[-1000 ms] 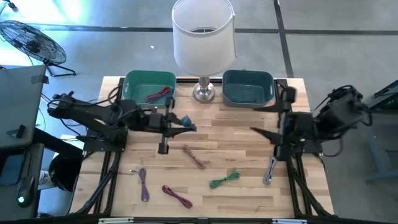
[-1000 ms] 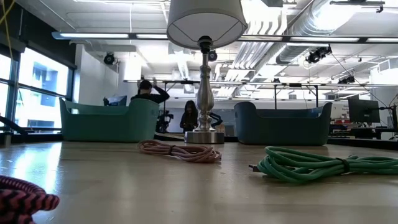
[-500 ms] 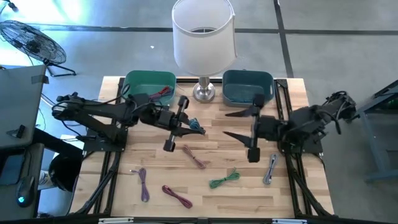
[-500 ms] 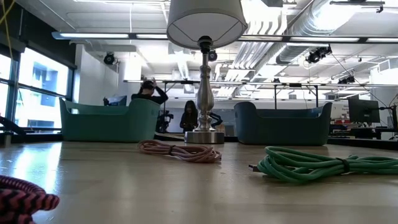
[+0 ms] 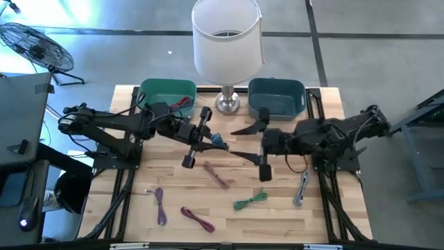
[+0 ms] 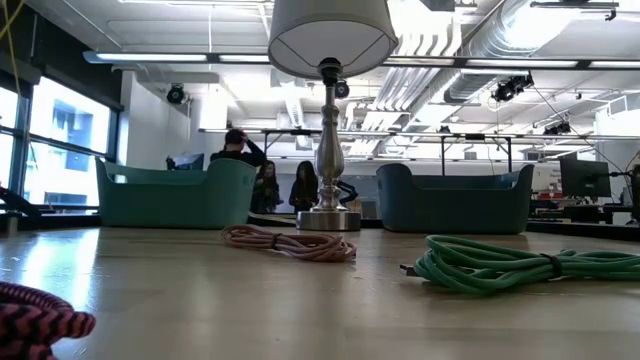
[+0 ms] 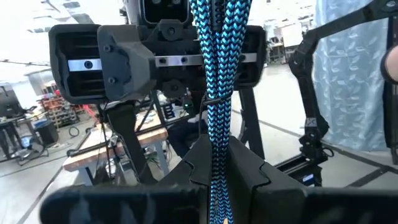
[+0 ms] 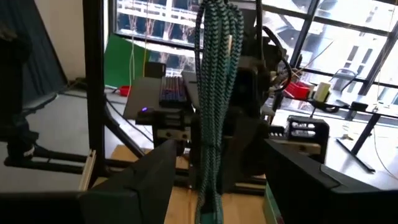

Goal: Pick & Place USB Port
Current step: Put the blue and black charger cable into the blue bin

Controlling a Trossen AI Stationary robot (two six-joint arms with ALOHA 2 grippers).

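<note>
A blue braided USB cable bundle (image 5: pixel 218 142) is held in the air over the table's middle by my left gripper (image 5: pixel 208 141), which is shut on it. In the left wrist view the bundle (image 7: pixel 217 62) rises from between the fingers. My right gripper (image 5: pixel 237 144) is open and faces the left one from the table's right. Its fingertips stand just short of the bundle and touch nothing. In the right wrist view the bundle (image 8: pixel 214 81) stands ahead between the wide-spread fingers (image 8: pixel 134 180). Neither gripper shows in the low view. My left gripper pinches the blue bundle between its two fingers (image 7: pixel 245 171) at one end of the coil (image 7: pixel 216 158); several strands lie together there. The fingers come level from the table's left. The bundle is lifted clear of the table and sticks out past the fingertips toward the right gripper.
On the wood lie a pink cable (image 5: pixel 216 175), a green cable (image 5: pixel 251 200), a purple cable (image 5: pixel 159 205), a red cable (image 5: pixel 198 219) and a grey cable (image 5: pixel 302 189). At the far edge stand a green bin (image 5: pixel 149 94) holding a red cable, a lamp (image 5: pixel 227 104) and a blue bin (image 5: pixel 277 97).
My right gripper has swept from the table's right side, near the grey cable, toward the left and now faces the left gripper; it stays open. My left gripper has carried the blue bundle a little toward the right and turned about its wrist.
</note>
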